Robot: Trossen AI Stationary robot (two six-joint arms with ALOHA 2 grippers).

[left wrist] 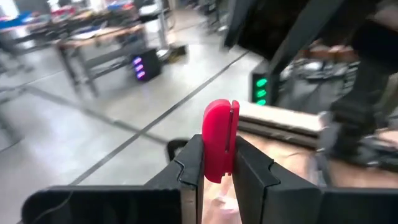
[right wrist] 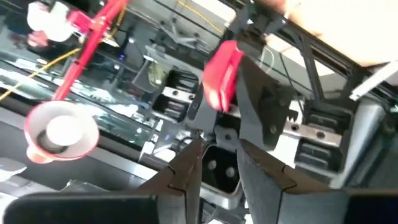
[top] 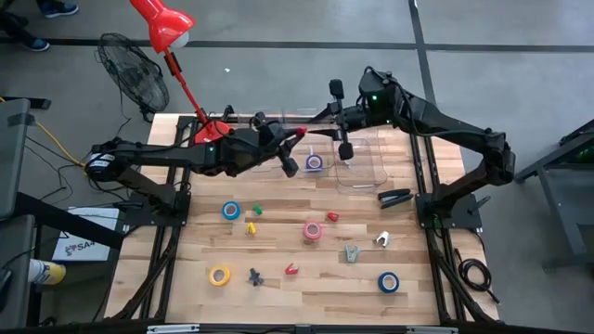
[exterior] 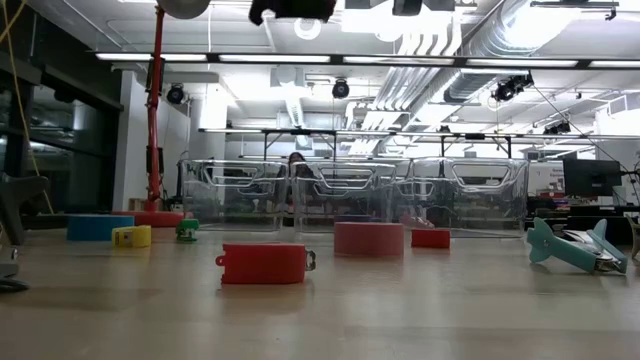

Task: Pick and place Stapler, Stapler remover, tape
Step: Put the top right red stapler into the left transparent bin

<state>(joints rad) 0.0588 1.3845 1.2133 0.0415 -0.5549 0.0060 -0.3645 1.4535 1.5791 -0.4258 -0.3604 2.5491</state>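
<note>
My left gripper (left wrist: 217,152) is shut on a small red stapler, raised over the table's far middle (top: 299,134). My right gripper (right wrist: 217,160) faces it from the right (top: 327,128), open a little with nothing between its fingers. From there I see the red stapler (right wrist: 221,73) just ahead in the left fingers. A black stapler (top: 394,197) lies flat at the right. Tape rolls lie flat on the wood: blue (top: 230,211), pink (top: 313,230), yellow (top: 219,275). A teal stapler remover (top: 351,252) lies near the front. My left gripper pinches the red stapler by its lower part (left wrist: 217,167), one finger on each flat side. The fingers come about level from the table's left side. The rounded end (left wrist: 219,112) sticks out past the fingertips. It is lifted clear of the table.
Clear plastic bins (top: 364,160) stand along the far edge; a purple tape roll (top: 315,162) lies there. A red lamp (top: 167,28) rises from its base (top: 212,130) at the far left. Small coloured clips lie scattered about the middle (top: 332,216).
</note>
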